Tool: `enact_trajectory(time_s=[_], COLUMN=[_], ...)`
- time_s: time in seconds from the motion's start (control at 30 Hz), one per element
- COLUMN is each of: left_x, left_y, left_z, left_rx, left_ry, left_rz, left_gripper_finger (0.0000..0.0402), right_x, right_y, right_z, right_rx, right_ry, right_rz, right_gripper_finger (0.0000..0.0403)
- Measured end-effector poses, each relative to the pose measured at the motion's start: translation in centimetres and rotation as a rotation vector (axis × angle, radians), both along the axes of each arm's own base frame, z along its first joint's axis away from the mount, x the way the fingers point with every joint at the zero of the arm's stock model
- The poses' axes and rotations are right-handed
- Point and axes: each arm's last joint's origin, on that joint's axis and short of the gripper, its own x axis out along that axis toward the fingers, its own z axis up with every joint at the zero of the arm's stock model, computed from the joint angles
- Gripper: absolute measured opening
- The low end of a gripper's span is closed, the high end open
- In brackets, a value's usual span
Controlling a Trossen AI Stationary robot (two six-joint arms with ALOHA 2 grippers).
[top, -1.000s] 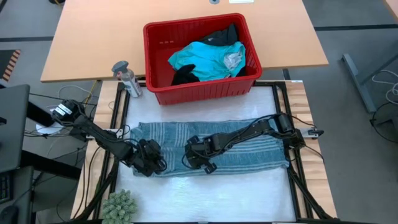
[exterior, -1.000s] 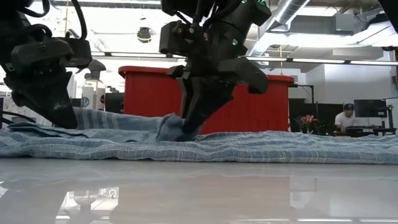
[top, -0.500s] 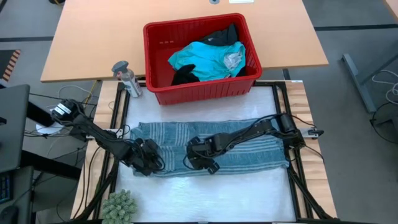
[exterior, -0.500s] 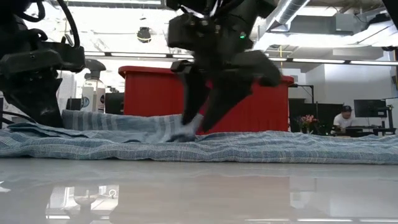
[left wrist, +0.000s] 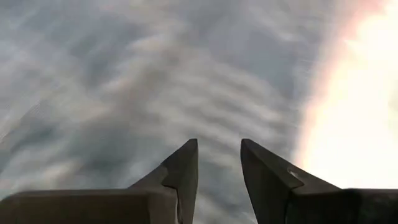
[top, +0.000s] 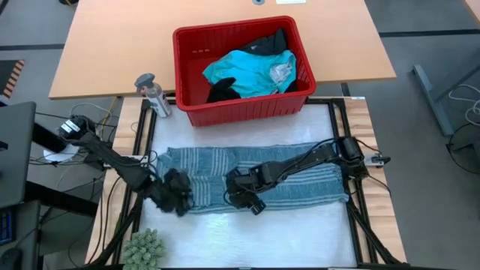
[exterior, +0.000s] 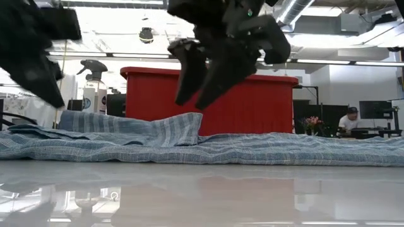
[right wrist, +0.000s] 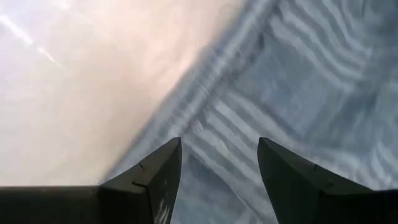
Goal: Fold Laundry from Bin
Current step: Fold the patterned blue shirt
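The blue-grey striped garment lies spread lengthwise on the white table top, with a low folded ridge near its middle. My left gripper hovers open above the garment's left end. My right gripper hangs open just above the garment's near edge at its middle, clear of the cloth. The red bin stands at the table's far edge and holds a turquoise garment and black ones.
A grey spray bottle stands left of the bin. A green spiky ball sits at the near left corner. Bare white table lies in front of the garment. A person sits far back in the room.
My right gripper has let go of a pinched-up bit of the striped garment, opened and risen clear. The raised cloth still stands in a low fold. My left gripper has lifted off the garment's left end and gone slightly toward the near left.
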Motion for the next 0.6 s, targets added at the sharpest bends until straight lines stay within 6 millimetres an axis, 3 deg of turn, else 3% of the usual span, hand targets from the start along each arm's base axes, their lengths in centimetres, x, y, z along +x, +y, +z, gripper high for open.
enact_trajectory(time_s=[0.1, 0.17, 0.6], left_x=[-0.6, -1.2, 0.3], left_y=[-2.2, -3.2, -5.0], left_z=[0.2, -0.5, -3.6], left_rx=[0.139, 0.239, 0.544], left_ry=[-0.056, -0.041, 0.079], left_rz=[-0.308, -0.396, -0.512], left_gripper_finger=[0.0107, 0.0103, 0.0099], right_x=[-0.1, -0.2, 0.2], right_y=[0.9, 1.4, 0.7], right_z=[0.0, 0.0, 0.0], right_rx=[-0.010, -0.011, 0.001], right_ry=[-0.020, -0.026, -0.044], right_rz=[0.044, 0.056, 0.013], right_gripper_finger=[0.0235, 0.0234, 0.0234])
